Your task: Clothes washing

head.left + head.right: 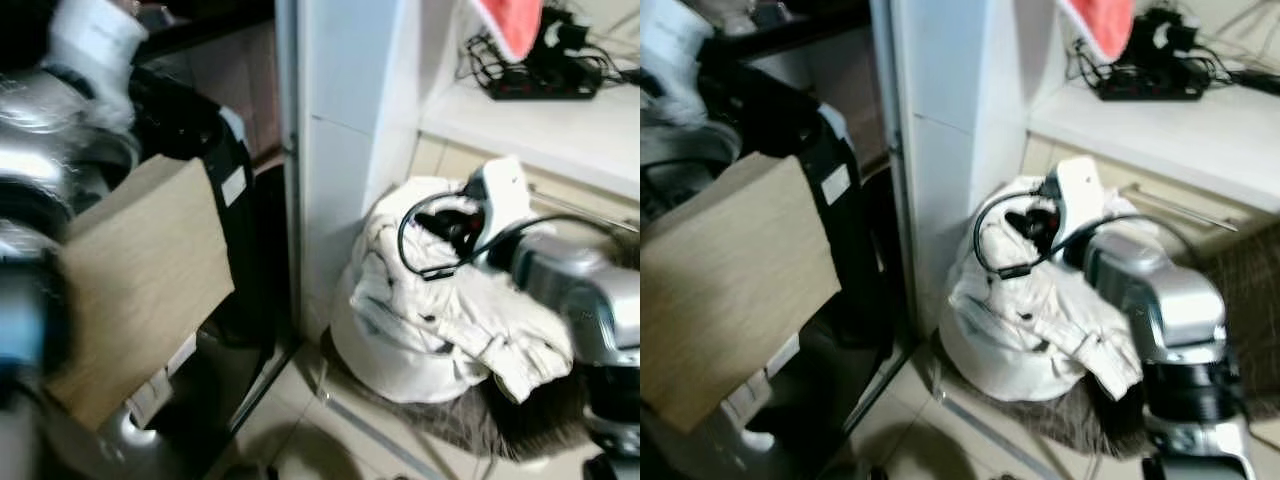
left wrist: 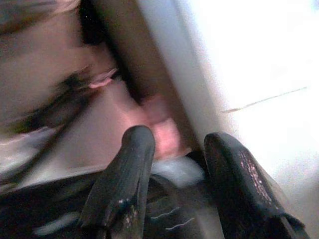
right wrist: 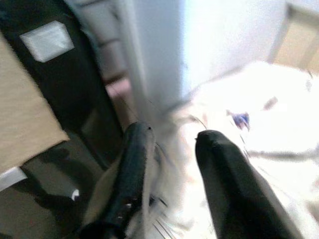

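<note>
A tiled floor [image 1: 300, 420] runs along a white wall corner [image 1: 340, 150], with a pale counter [image 1: 560, 130] carrying a black power strip [image 1: 540, 85] on the robot's right. In the left eye view a heap of white clothes [image 1: 430, 310] sits against that corner, on a dark metal-framed stool, and the right arm reaches toward it. The right eye view shows the same heap and, to the robot's left, a black appliance [image 1: 830, 200] behind a tan board [image 1: 730, 280]. The left wrist view, blurred, shows the left gripper [image 2: 174, 149] with fingers apart, grasping nothing. The right wrist view shows the right gripper [image 3: 169, 144] spread, empty, just over the clothes. Judging by this, nothing is picked up yet; gathering and loading are left.
</note>
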Robot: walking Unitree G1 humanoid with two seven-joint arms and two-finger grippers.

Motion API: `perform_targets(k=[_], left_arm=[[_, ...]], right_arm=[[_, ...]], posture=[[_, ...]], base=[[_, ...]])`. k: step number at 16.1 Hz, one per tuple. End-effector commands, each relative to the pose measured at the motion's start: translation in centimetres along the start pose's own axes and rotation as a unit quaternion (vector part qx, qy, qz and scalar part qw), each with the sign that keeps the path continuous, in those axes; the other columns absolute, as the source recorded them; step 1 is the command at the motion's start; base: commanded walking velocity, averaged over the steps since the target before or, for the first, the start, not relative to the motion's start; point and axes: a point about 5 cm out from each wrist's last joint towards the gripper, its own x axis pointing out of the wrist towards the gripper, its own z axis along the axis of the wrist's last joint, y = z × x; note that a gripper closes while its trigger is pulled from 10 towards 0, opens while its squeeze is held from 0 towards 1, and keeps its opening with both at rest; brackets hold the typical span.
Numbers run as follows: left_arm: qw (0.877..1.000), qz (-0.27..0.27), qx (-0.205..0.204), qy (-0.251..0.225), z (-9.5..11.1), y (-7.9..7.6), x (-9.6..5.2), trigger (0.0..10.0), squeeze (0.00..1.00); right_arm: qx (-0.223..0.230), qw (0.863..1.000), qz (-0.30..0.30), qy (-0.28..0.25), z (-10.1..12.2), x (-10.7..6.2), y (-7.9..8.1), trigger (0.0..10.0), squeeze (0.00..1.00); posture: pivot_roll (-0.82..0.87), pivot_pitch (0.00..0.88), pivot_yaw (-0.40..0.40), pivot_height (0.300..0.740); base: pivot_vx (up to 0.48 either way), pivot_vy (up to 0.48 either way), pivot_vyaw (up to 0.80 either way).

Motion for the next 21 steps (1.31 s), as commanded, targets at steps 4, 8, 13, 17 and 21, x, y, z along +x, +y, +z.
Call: perform_targets(k=[4,8,13,17,21], left_arm=[[0.982,-0.156,-0.096,-0.042,-1.4,-9.6,2.1,10.0,0.0],[0.962,-0.221,-0.156,-0.03,-2.6,-16.0,0.6,10.0,0.0],[0.95,-0.265,-0.166,0.008,-2.8,-19.6,-1.9,10.0,0.0],[0.951,-0.272,-0.145,0.025,-2.6,-20.3,-2.6,10.0,0.0],[0.953,-0.267,-0.137,0.036,-2.6,-20.2,-3.7,10.0,0.0]], right_arm=[[-0.013,0.998,-0.034,0.058,-2.3,2.6,-1.9,10.0,1.0],[-0.008,0.99,0.008,0.142,-5.3,4.4,-2.1,10.0,1.0],[-0.012,0.986,-0.052,0.157,-7.2,6.1,-3.2,10.0,1.0],[-0.009,0.985,-0.069,0.157,-8.0,7.1,-2.9,10.0,0.0],[-0.024,0.981,-0.09,0.168,-8.8,7.2,-3.1,10.0,0.0]], posture=[[-0.11,0.0,0.033,0.74],[-0.11,0.0,0.026,0.74],[-0.09,0.008,0.03,0.74],[-0.06,0.047,0.039,0.74],[-0.03,0.091,0.034,0.74]], base=[[0.0,0.0,0.0],[0.0,0.0,0.0],[0.0,0.0,0.0],[0.0,0.0,0.0],[0.0,0.0,0.0]])
